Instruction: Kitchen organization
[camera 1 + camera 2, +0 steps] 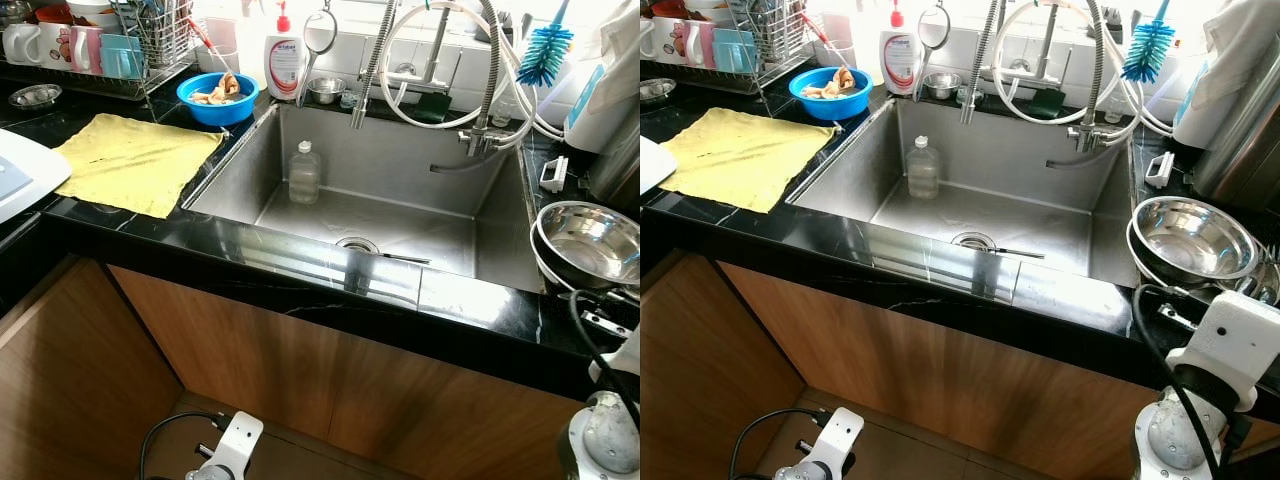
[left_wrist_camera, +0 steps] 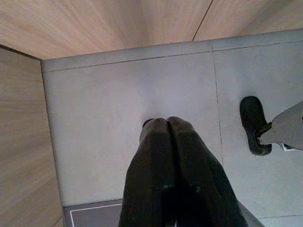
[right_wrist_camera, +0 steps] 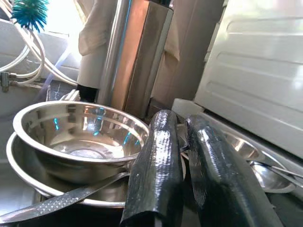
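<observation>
Hardly begun, I'd say: a plastic bottle (image 1: pixel 304 172) stands in the sink (image 1: pixel 500 225), steel bowls (image 1: pixel 588 240) sit stacked, and the left (image 2: pixel 165 124) gripper is pinched closed, the right slightly open, both empty.

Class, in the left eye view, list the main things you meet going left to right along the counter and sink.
Yellow cloth → blue bowl → plastic bottle in the sink → steel bowls.
</observation>
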### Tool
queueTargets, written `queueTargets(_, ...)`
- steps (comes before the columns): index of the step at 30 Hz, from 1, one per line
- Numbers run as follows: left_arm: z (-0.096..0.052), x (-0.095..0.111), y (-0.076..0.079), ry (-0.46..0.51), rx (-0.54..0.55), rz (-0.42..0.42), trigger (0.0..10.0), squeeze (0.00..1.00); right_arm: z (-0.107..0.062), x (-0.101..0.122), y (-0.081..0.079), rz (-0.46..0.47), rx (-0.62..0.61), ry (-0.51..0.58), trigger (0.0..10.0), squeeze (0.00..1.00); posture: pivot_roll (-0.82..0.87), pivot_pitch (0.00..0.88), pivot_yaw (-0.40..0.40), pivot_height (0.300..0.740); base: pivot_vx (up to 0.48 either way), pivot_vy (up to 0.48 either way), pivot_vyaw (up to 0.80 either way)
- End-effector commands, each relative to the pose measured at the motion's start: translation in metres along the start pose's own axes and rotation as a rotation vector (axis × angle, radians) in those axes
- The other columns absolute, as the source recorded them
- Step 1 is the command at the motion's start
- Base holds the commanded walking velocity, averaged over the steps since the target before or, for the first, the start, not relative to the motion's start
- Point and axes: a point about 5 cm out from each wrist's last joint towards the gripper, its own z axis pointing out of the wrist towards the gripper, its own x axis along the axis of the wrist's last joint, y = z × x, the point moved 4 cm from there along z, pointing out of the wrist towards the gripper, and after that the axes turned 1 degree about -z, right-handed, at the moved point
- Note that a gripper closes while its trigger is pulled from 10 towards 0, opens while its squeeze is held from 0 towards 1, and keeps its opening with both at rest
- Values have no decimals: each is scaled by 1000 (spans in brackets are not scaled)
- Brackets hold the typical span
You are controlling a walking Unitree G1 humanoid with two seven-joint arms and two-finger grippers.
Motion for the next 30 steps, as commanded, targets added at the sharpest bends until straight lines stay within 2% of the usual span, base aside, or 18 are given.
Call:
queueTargets(1, 0, 0, 1, 0, -2, -9, 10000, 0, 0, 9, 3, 4, -13, 32, 10000, 0, 7, 47, -53, 740, 0, 0, 0)
queueTargets(5, 0, 0, 1, 0, -3, -10, 10000, 0, 1, 18, 3, -58, -11, 87, 10000, 0, 7, 43, -54, 740, 0, 0, 0)
queueTargets(11, 0, 1, 1, 2, -2, -13, 10000, 0, 4, 33, 0, -72, -9, 158, 10000, 0, 4, 44, -54, 740, 0, 0, 0)
queueTargets(14, 0, 1, 1, 3, -2, -14, 10000, 0, 8, 64, -7, -127, 23, 310, 10000, 0, -3, 46, -52, 740, 0, 0, 0)
queueTargets(15, 0, 1, 1, 3, -2, -14, 10000, 0, 8, 64, -7, -127, 23, 310, 10000, 0, -3, 46, -52, 740, 0, 0, 0)
queueTargets(17, 0, 1, 1, 3, -2, -15, 10000, 0, 11, 90, -15, -166, 54, 430, 10000, 0, -6, 45, -52, 740, 0, 0, 0)
queueTargets(19, 0, 1, 1, 3, 0, -17, 10000, 0, 14, 102, -24, -137, 100, 477, 10000, 0, -8, 47, -50, 740, 0, 0, 0)
queueTargets(22, 0, 2, 1, 3, -2, -16, 10000, 0, 20, 119, -41, -38, 171, 526, 10000, 0, -14, 48, -48, 740, 0, 0, 0)
queueTargets(24, 0, 2, 2, 5, -2, -18, 10000, 0, 27, 122, -55, 55, 229, 502, 10000, 0, -8, 47, -50, 740, 0, 0, 0)
queueTargets(26, 1, 2, 2, 7, -1, -23, 10000, 0, 30, 124, -74, 121, 338, 466, 10000, 0, -5, 48, -50, 740, 0, 0, 0)
queueTargets(28, 1, 3, 1, 8, 0, -25, 10000, 0, 33, 121, -98, 128, 450, 408, 10000, 0, -6, 48, -50, 740, 0, 0, 0)
queueTargets(30, 1, 3, 1, 8, 2, -26, 10000, 0, 31, 117, -121, 189, 584, 334, 10000, 0, -6, 48, -52, 740, 0, 0, 0)
